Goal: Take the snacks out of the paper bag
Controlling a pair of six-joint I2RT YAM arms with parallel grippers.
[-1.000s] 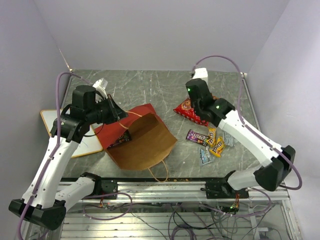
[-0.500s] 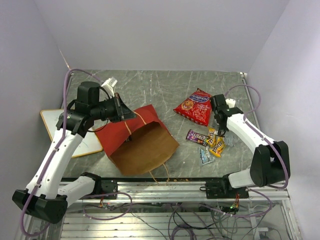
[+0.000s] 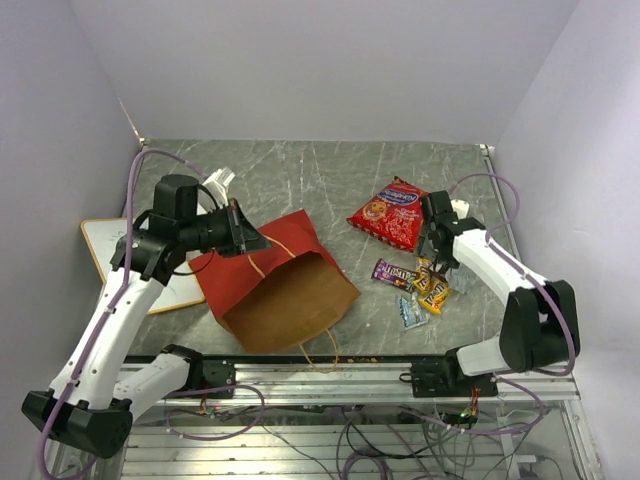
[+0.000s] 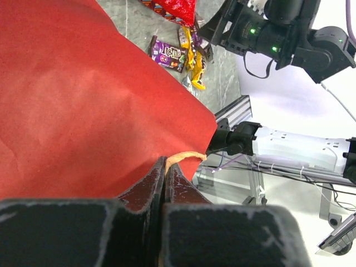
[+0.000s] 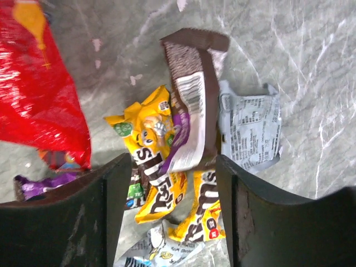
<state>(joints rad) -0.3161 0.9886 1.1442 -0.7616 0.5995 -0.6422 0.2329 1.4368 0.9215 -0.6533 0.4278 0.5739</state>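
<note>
The paper bag (image 3: 285,285), brown with red panels (image 4: 83,100), lies tilted at the centre-left, mouth toward the near edge. My left gripper (image 3: 245,240) (image 4: 166,164) is shut on its thin tan handle (image 4: 186,156) at the bag's upper rim. The red chip bag (image 3: 392,213) (image 5: 33,94) lies on the table at the right. Beside it is a pile of candy packets: purple (image 3: 393,272), yellow (image 3: 432,292) (image 5: 147,130), pale blue (image 3: 410,313) (image 5: 250,128) and brown (image 5: 192,83). My right gripper (image 3: 437,265) (image 5: 172,167) hangs open just above the pile, holding nothing.
A wood-framed whiteboard (image 3: 110,245) lies at the left under my left arm. The bag's other handle loop (image 3: 318,345) reaches the aluminium rail (image 3: 330,375) at the near edge. Walls close in the back and both sides.
The right arm swung from over the chip bag to over the candy pile, and its jaws have opened. The left arm kept its hold and shifted the bag slightly.
</note>
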